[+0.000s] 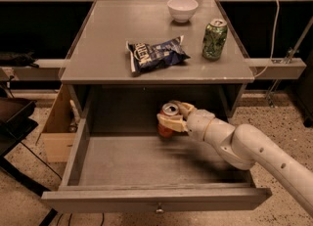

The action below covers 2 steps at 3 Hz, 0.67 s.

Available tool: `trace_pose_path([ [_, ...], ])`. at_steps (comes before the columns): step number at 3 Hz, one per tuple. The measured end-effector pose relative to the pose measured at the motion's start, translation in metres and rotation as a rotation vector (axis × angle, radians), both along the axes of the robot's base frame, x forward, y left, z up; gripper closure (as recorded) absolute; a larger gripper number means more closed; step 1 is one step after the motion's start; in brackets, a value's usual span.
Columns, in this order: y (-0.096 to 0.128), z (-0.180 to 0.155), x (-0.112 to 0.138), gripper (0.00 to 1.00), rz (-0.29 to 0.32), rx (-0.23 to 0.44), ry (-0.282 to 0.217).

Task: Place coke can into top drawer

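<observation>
The top drawer (156,200) is pulled wide open below the grey cabinet top, its small round knob at the front. My gripper (172,117) reaches in from the right over the back of the drawer and is starting to open around the coke can (167,120), a red can with a silver top. The can is upright, low in the drawer near the back wall. The white arm (244,146) crosses the drawer's right side.
On the cabinet top stand a green patterned can (214,39), a blue chip bag (155,54) and a white bowl (182,9). A wooden box (57,132) sits left of the drawer. A cable hangs at the back right.
</observation>
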<state>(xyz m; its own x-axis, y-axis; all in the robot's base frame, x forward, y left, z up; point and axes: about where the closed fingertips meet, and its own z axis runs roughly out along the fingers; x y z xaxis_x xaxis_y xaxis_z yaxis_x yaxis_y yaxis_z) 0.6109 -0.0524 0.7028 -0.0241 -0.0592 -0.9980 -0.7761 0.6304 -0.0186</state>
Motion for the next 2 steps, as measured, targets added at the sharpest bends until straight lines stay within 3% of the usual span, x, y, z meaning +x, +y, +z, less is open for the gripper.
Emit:
trace_pose_path([
  [2,0.0001,0.0,0.0,0.34,0.0,0.0,0.0],
])
